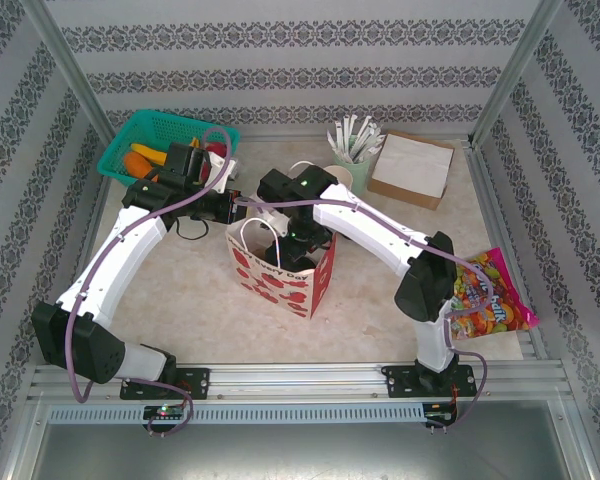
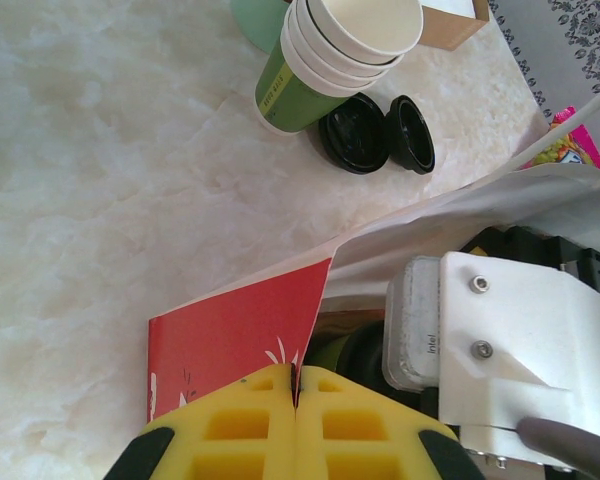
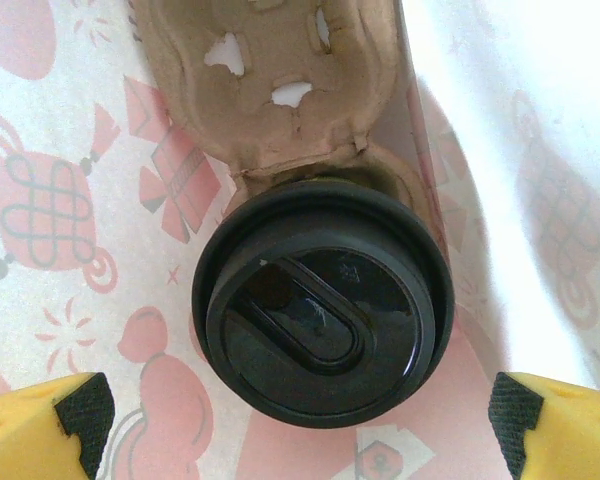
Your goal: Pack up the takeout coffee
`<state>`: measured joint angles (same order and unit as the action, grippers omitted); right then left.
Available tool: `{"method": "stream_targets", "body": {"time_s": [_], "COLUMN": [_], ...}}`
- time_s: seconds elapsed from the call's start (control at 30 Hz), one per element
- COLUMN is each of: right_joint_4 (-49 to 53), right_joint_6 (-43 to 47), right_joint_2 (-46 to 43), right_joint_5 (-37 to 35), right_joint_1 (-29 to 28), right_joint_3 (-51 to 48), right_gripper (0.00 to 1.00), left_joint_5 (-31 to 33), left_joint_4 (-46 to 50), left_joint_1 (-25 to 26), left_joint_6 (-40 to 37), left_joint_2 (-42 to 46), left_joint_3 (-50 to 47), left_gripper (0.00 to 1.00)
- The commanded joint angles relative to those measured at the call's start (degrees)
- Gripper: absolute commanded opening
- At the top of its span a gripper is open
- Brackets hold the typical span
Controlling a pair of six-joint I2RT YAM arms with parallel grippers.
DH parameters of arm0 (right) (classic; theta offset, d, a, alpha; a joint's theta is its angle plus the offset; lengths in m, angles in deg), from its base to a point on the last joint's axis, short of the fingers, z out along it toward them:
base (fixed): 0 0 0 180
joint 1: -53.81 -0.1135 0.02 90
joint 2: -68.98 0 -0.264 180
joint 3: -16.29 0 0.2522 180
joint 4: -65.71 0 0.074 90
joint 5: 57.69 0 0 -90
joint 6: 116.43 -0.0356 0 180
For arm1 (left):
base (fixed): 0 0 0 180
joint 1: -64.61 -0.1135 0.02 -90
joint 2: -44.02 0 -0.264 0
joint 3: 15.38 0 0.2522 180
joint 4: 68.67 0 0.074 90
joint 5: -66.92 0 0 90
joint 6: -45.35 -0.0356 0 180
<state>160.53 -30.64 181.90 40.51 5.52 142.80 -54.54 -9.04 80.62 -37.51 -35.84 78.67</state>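
Top external: paper bag (image 1: 285, 280) stands mid-tabletop (image 1: 180, 290), both arms bent over it; left wrist: left hand (image 2: 295, 400) pinched tight on the bag's rim; right wrist: right hand (image 3: 300, 415) spread wide over the takeout coffee (image 3: 325, 300), which sits in a cardboard carrier (image 3: 270, 60) inside the bag.

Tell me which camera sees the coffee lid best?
The right wrist camera: the coffee lid sits big and centered, seen from above. The top camera has the right arm covering the bag; the left wrist camera catches perhaps a dark sliver.
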Motion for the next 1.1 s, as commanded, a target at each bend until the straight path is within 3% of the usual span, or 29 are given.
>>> {"method": "stream_targets", "body": {"time_s": [0.0,0.27,0.47,0.87,0.93,1.07], "right_joint_4": [2.2,3.4,-0.5,-11.7,-15.5,-24.2], "right_joint_6": [1.0,1.3,0.7,-5.3,-8.3,-12.2], "right_joint_2": [-3.0,-3.7,-9.9,-21.9,-24.1,-29.5], "right_joint_5": [-0.6,-0.5,-0.2,-8.5,-12.6,-13.5], "right_joint_1": [-0.7,-0.8,-0.8,-1.6,-1.9,-2.1], "right_joint_3": [1.7,3.6,5.0,-4.1,-6.5,-12.8], "right_gripper": [0.98,0.98,0.98,0.98,0.98,0.98], "left_joint_5": [0.0,0.1,1.5,1.8,1.9,2.4], "left_joint_4": [0.4,0.4,-0.4,-2.1,-2.5,-3.0], "left_joint_1": [-0.4,-0.4,-0.4,-0.4,-0.4,-0.4], "left_joint_6": [-0.2,-0.3,0.7,2.5,2.9,3.4], "left_joint_2": [-0.3,-0.3,0.0,0.1,0.1,0.4], "left_joint_3": [1.4,1.5,1.1,0.0,-0.2,-0.4], "left_gripper": [0.0,0.0,0.0,0.0,0.0,0.0]}}
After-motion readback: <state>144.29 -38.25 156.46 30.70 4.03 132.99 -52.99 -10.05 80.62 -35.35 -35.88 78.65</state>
